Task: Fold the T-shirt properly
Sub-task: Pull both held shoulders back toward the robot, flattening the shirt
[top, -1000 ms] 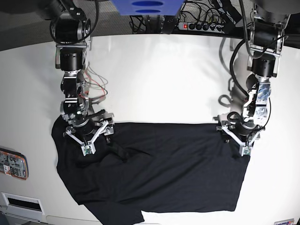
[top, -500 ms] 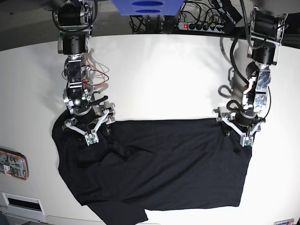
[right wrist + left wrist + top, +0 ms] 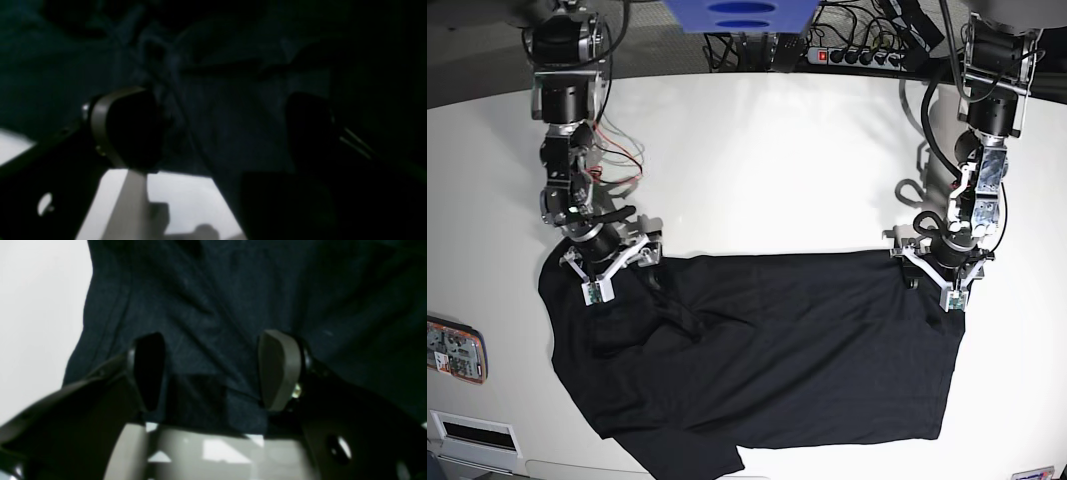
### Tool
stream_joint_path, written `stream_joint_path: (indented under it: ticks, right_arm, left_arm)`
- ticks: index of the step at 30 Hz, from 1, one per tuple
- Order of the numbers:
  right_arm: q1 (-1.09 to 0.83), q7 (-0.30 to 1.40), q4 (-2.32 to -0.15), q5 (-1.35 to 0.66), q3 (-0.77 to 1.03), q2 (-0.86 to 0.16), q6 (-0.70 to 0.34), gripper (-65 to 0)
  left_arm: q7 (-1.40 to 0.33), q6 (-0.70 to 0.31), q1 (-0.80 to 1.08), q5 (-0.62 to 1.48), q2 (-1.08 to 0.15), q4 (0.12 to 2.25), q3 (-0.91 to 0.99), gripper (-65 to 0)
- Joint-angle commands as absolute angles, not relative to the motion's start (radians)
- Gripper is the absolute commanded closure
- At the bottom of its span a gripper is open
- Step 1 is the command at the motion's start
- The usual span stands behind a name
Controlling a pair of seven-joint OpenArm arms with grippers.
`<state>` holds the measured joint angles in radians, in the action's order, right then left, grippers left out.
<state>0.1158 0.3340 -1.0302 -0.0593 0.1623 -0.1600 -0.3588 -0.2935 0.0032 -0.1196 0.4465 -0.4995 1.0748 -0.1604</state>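
Base view bright and sharp; wrist views dim, blurred.

Both my arms reach down from the far edge, wrists angled steeply. Left hand (image 3: pixel 939 277) has its fingers (image 3: pixel 278 370) partly spread, nothing clamped between them. Right hand (image 3: pixel 610 268): fingers (image 3: pixel 125 128) wide apart, empty.

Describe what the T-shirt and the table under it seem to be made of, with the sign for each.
T-shirt: thin, soft knit, likely cotton jersey, matte black; it lies limp and puckers into small folds, with a faint weave in the left wrist view.
Table: smooth, hard white surface, perhaps laminate or painted board; it shows soft shadows and a slight sheen.
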Motion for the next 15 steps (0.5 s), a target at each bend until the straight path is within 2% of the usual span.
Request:
stream_joint_path:
  ticks: [1,7,15]
  right_arm:
    - [0.061,0.618,-0.975,-0.022,0.147,-0.14,-0.375,-61.7]
    - [-0.001,0.618,-0.983,0.007,0.145,-0.142,-0.338,-61.6]
    - [-0.119,0.648,-1.164,0.084,0.15,-0.145,-0.334,-61.6]
  left_arm:
    - [-0.526,0.008,-0.051,0.395,-0.503,1.047,-0.179,-41.9]
    - [-0.524,0.01,0.027,0.394,-0.506,1.145,-0.176,-41.9]
    - [-0.524,0.013,0.081,0.39,-0.506,1.178,-0.176,-41.9]
